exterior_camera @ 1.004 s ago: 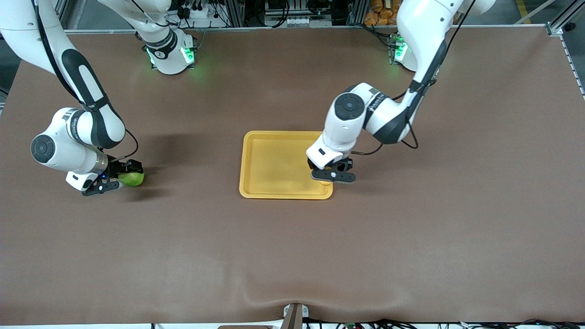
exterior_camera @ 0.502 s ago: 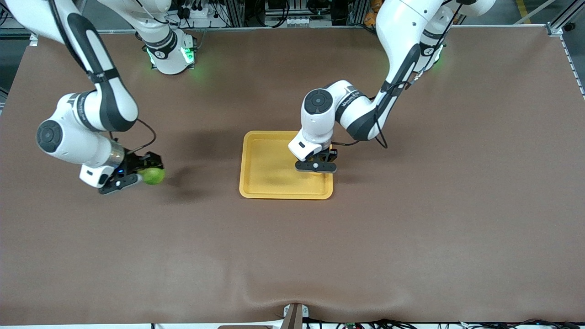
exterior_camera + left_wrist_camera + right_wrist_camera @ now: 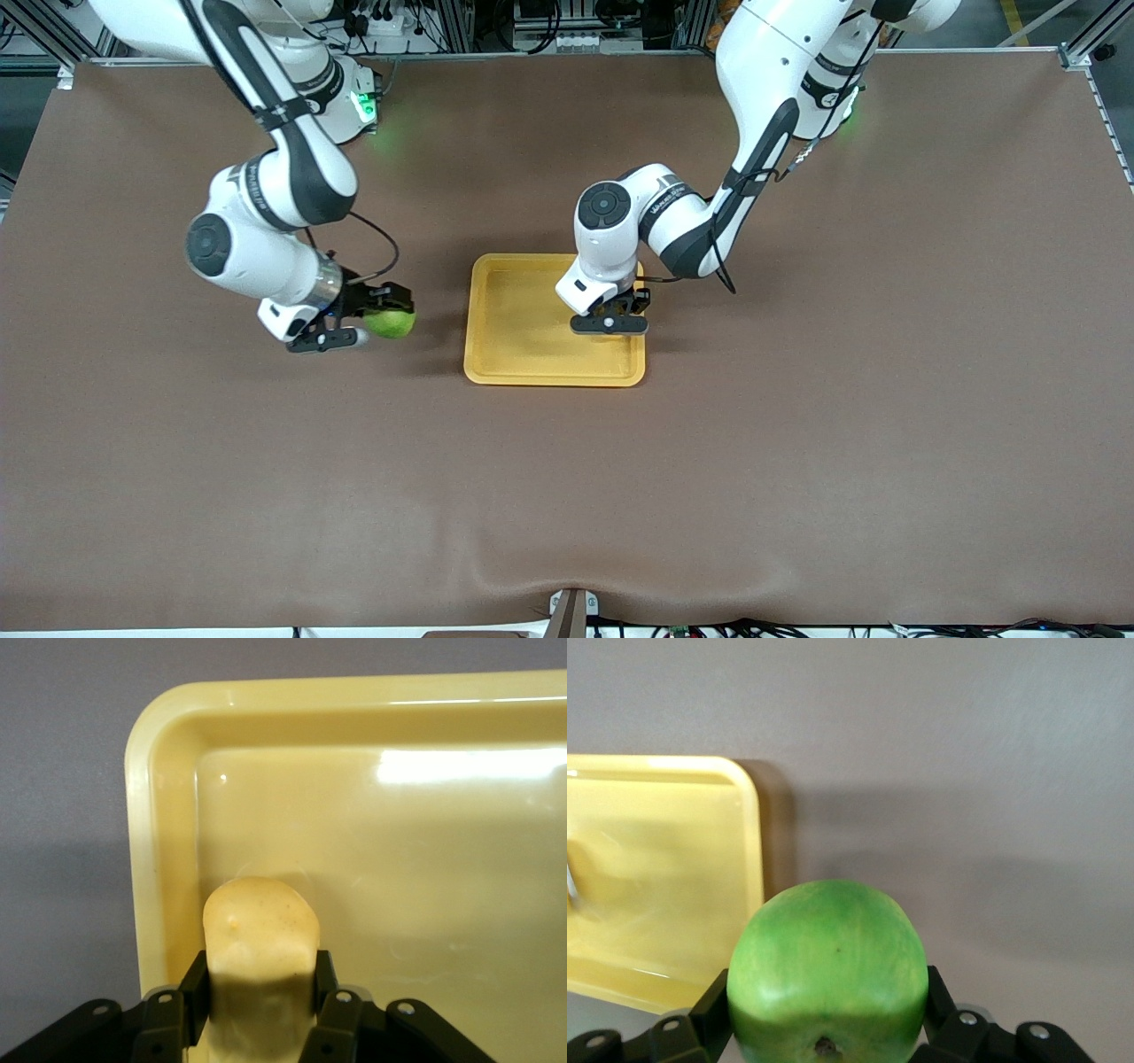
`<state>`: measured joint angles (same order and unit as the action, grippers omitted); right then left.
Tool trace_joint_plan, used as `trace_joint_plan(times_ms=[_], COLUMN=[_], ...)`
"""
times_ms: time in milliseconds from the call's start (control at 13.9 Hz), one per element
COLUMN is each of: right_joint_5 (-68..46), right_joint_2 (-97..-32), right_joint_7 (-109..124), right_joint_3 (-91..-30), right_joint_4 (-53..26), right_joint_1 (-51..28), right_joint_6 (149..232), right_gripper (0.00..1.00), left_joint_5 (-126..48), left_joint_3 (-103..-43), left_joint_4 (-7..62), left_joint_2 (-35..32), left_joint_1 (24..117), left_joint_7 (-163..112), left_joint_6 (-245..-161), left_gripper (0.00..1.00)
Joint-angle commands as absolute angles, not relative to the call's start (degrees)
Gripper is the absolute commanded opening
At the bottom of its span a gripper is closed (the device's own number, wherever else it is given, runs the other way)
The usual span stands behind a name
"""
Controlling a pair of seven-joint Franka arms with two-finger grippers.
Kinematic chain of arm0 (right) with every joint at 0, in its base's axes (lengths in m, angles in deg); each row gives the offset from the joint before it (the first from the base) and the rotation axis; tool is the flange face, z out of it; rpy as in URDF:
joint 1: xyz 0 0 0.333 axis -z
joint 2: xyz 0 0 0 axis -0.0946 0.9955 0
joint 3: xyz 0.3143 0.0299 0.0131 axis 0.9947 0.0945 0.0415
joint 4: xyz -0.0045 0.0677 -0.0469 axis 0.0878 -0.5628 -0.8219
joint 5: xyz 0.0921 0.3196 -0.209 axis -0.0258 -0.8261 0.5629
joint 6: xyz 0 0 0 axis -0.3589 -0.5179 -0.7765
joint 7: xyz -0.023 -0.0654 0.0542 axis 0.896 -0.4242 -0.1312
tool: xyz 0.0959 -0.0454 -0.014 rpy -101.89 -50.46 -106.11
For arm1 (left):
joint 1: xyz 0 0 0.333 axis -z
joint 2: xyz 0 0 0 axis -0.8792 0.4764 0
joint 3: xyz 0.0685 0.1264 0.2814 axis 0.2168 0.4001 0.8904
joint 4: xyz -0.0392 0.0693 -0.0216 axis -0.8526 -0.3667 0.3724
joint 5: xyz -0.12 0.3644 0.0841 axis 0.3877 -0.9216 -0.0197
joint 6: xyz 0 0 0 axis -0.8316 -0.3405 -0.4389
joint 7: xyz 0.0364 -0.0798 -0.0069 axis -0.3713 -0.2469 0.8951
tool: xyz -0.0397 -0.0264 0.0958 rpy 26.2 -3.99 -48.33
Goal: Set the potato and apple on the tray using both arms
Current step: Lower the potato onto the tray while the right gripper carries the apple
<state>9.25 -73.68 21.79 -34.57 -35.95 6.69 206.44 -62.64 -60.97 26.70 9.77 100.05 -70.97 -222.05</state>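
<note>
Setting the potato [image 3: 260,943] down cleanly looked like the job in hand: the left gripper [image 3: 609,321], jaws clamped on it, hung low over the tray [image 3: 514,354], just inside the rim toward the left arm's end. I judged it should sink until the potato touched the floor, then let go. The right gripper [image 3: 354,330], jaws clamped on the apple [image 3: 391,322], hovered over the table [image 3: 797,443] just beside the tray and needed to clear that rim.
</note>
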Motion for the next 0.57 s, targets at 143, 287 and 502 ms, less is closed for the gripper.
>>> trace_joint_plan(times_ms=[143, 287, 502], right_joint_5=[8.06, 9.98, 13.33], right_joint_2=[-73.91, -73.74, -71.73], right_joint_7=[36.17, 35.83, 36.45], right_joint_3=[-34.69, -34.69, -34.78], right_joint_4=[-36.78, -36.87, -36.61], right_joint_1=[0.17, -2.90, -7.23], right_joint_6=[208.20, 210.83, 215.31], right_gripper=[0.12, 0.12, 0.12], left_joint_5=[-64.08, -64.16, -64.16], left_joint_3=[-60.62, -60.09, -59.05], left_joint_4=[23.57, 23.57, 22.87], left_joint_2=[11.42, 11.34, 9.50], left_joint_1=[99.96, 99.96, 99.78], left_joint_7=[-72.52, -72.17, -72.08], left_joint_6=[-220.69, -220.69, -219.56], left_gripper=[0.43, 1.00, 1.00])
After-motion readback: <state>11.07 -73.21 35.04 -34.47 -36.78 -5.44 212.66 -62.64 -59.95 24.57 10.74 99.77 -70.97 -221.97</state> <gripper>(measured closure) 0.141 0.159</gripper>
